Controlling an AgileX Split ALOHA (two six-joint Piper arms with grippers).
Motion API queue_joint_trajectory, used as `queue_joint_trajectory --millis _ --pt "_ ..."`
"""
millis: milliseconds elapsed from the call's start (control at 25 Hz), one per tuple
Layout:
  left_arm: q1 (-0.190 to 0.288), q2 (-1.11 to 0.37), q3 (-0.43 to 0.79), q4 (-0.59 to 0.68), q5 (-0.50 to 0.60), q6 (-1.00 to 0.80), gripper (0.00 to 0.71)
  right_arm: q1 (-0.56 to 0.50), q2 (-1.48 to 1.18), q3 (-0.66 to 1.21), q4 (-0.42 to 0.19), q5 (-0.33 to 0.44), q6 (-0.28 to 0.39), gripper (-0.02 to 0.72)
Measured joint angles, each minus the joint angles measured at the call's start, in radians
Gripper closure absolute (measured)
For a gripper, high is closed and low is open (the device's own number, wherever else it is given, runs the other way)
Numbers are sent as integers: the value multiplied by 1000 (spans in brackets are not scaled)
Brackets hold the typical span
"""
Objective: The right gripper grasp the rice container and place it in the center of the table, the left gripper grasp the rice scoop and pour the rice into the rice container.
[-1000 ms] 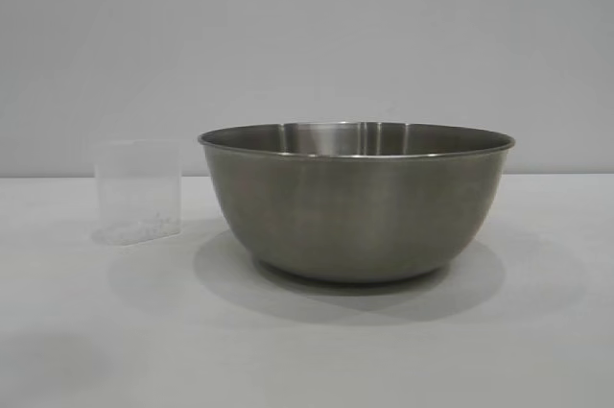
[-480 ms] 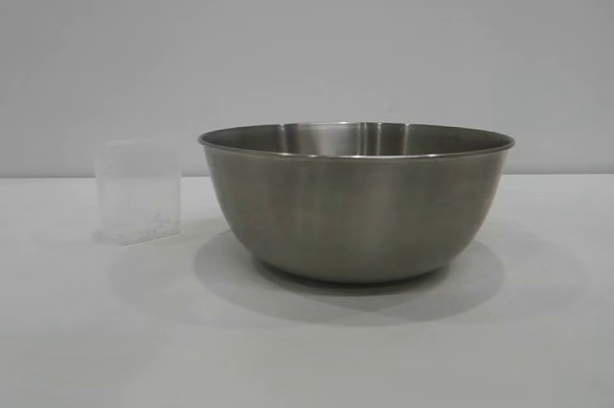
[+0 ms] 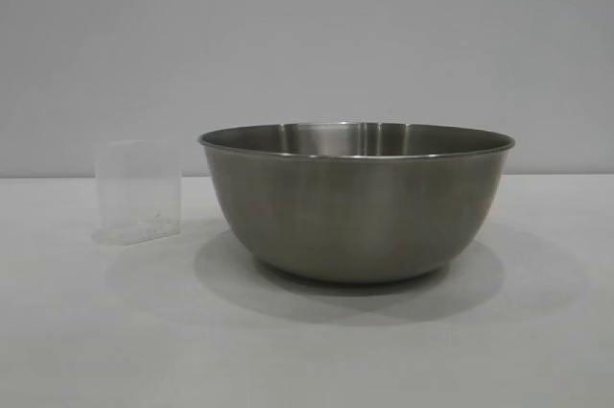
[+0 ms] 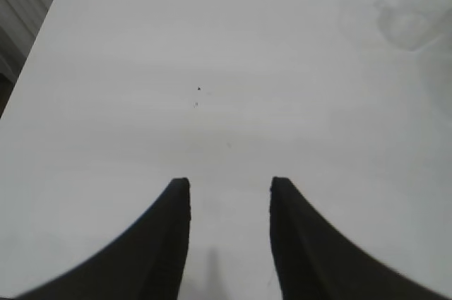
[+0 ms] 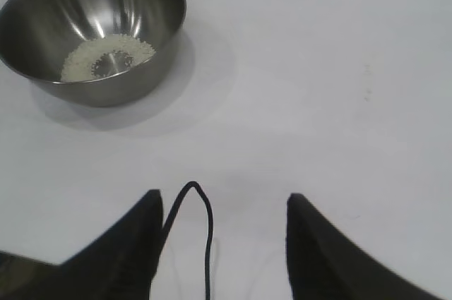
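Bowl (image 3: 356, 202) sits upright on the table (image 3: 307, 350) in the exterior view, roughly mid-frame, rolled rim level. Plastic scoop (image 3: 138, 191) stands upright on the table to the bowl's left and a bit farther back, near it but not touching; a few pale grains show at its bottom. Neither arm appears in this view.

Left wrist view: left gripper (image 4: 230, 183) hovers over bare table, both black fingers (image 4: 169, 236) spread with clear table between them, nothing held. Scoop (image 4: 413, 14) is only a faint translucent shape at the frame edge, well apart from the fingers. Two tiny dark specks (image 4: 198, 90) lie on the table ahead of the gripper.

Right wrist view: right gripper (image 5: 222, 201) also over bare table, fingers (image 5: 314, 243) wide apart, holding nothing; a black cable (image 5: 205, 229) loops between them. Bowl (image 5: 93, 28) stands well ahead of it, untouched. Rice (image 5: 106, 56) lies in the bowl's bottom as a thin pale ring with bare steel in the middle.
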Motion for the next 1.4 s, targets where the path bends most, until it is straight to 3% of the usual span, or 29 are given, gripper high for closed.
queue_joint_trajectory --millis 560,1400 --pt "0 -176 25 -23 4 33 485 0 0 0 0 0 0 326" --pt "0 -180 25 -28 6 34 485 0 -19 0 0 0 0 326"
